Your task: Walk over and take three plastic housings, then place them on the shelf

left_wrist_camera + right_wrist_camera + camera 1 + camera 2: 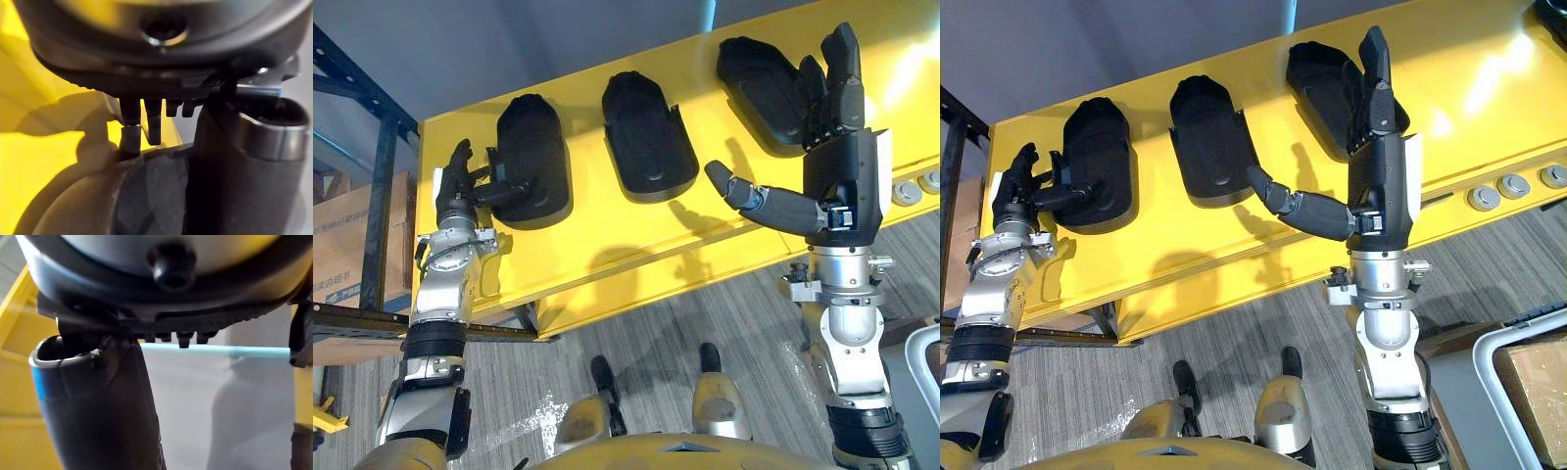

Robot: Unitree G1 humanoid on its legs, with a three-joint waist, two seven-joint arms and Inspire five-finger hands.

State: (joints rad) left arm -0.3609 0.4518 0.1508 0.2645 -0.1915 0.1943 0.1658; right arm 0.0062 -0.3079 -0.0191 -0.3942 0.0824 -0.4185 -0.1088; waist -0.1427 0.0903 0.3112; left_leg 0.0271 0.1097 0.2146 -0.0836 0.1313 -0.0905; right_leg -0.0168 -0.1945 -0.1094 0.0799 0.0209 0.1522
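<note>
Yellow shelf [607, 245] carried three plastic housings [646, 137].
Left hand [458, 184] spread, thumb on the housing [533, 157] beside it, probably steadying it; right hand [837, 147] wide, holding nothing.

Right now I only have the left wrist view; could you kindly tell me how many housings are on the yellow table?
Observer: Three in a row on the yellow table: left housing, middle housing, right housing.
Operator: Which is my left hand at?
Observer: The left hand is at the left housing, thumb reaching onto it.
Operator: And the right hand?
Observer: The right hand is open by the right housing, holding nothing.
</note>
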